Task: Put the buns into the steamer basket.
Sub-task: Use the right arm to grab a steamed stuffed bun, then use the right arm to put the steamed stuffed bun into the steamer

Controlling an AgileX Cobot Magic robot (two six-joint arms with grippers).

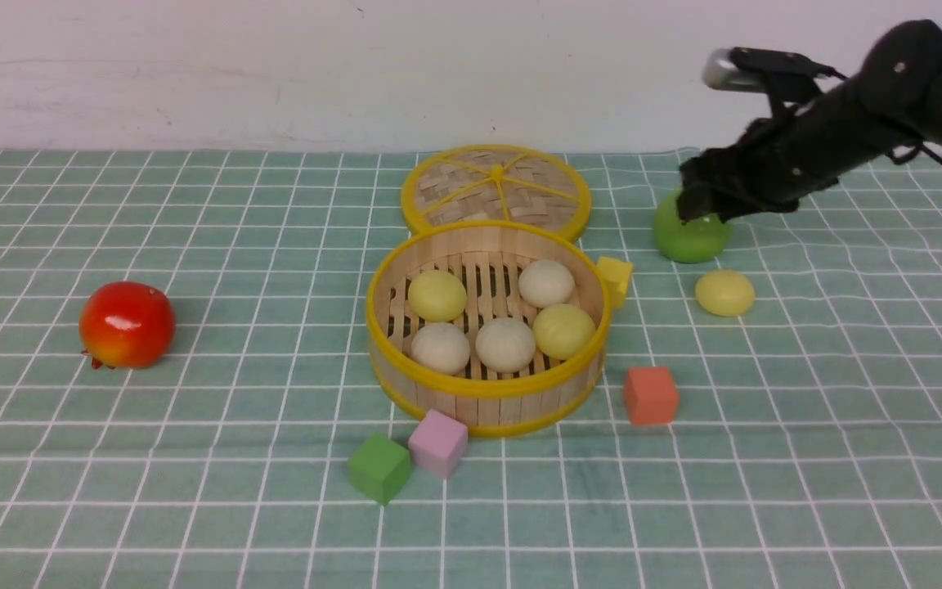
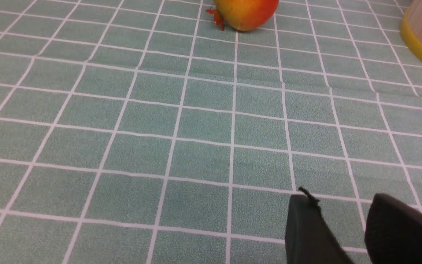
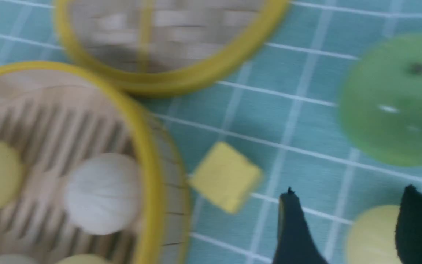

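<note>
The right gripper [image 1: 696, 204] hangs open, holding nothing. Five buns [image 1: 505, 343] sit in the steamer basket [image 1: 483, 388]; the last bun [image 1: 724, 292] waits at its three o'clock.

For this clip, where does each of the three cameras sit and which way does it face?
Front view: between the arms, facing forward over the steamer basket, lid and wall; only the right arm shows, its right gripper above the green apple.
Left wrist view: on the left arm, looking down at cloth; the left gripper with open jaws shows, red fruit beyond.
Right wrist view: on the right arm, looking down; open jaws over the loose yellow bun.
Shared: the basket appears in all three.
</note>
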